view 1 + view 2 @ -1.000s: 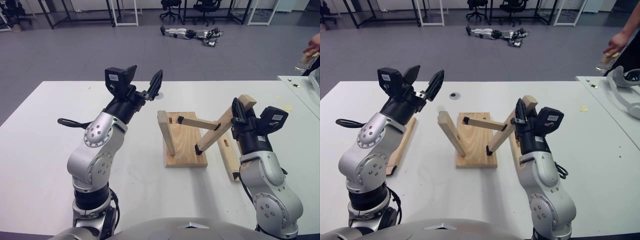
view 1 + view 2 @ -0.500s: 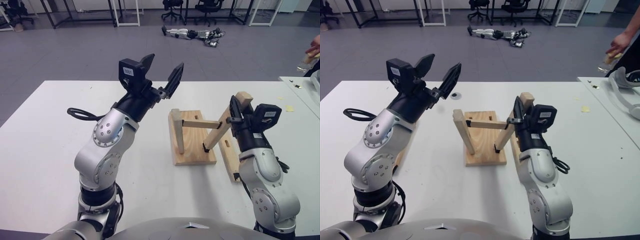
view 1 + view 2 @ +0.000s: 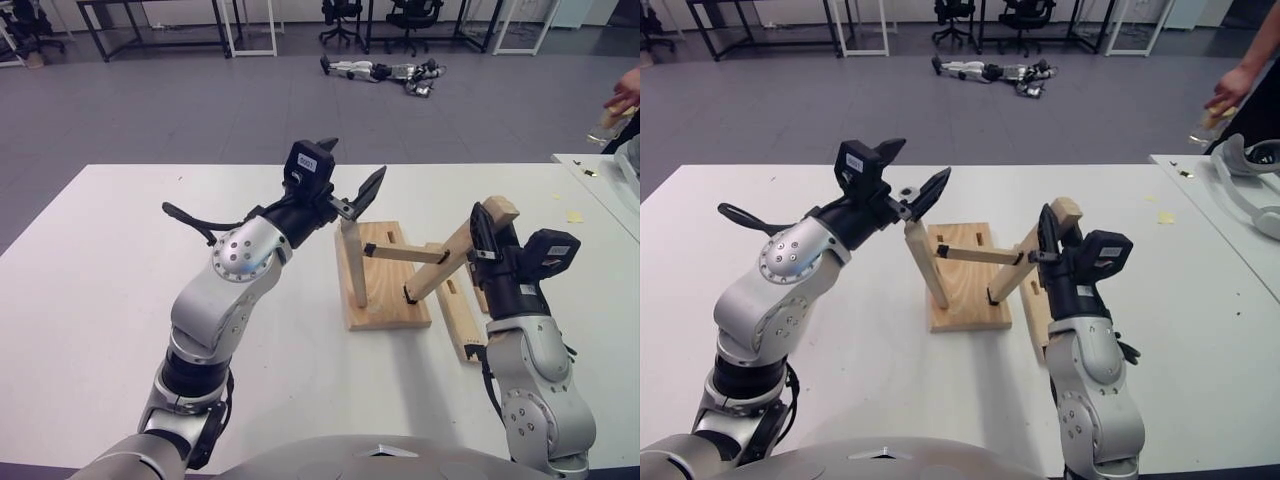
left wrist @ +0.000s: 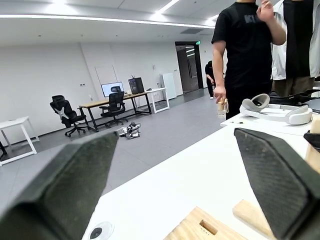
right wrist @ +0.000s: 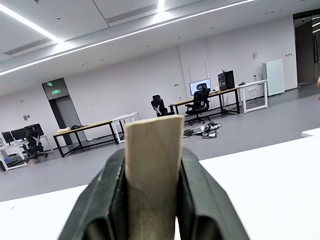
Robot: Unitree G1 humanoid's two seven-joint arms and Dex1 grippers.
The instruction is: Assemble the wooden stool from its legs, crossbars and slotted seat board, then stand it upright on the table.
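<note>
The slotted seat board (image 3: 388, 308) lies flat at the table's middle. On it stands a frame of two legs joined by a crossbar (image 3: 403, 254). The left leg (image 3: 352, 265) is nearly upright; the right leg (image 3: 450, 256) leans outward. My right gripper (image 3: 483, 236) is shut on the right leg's upper part, seen close between the fingers (image 5: 107, 200) as the leg (image 5: 152, 170). My left gripper (image 3: 350, 178) is open, just above and behind the left leg's top, apart from it. Its fingers (image 4: 60, 190) frame the board's slot (image 4: 200, 229).
Another wooden piece (image 3: 458, 312) with a slot lies flat right of the board, under my right arm. A small round disc (image 4: 95, 231) sits on the table behind the board. A second table (image 3: 1230, 215) at the right carries a white headset (image 3: 1255, 195).
My left arm has swung right and down, bringing its open gripper from the table's left side to the left leg's top. The right gripper has kept hold of the leaning leg.
</note>
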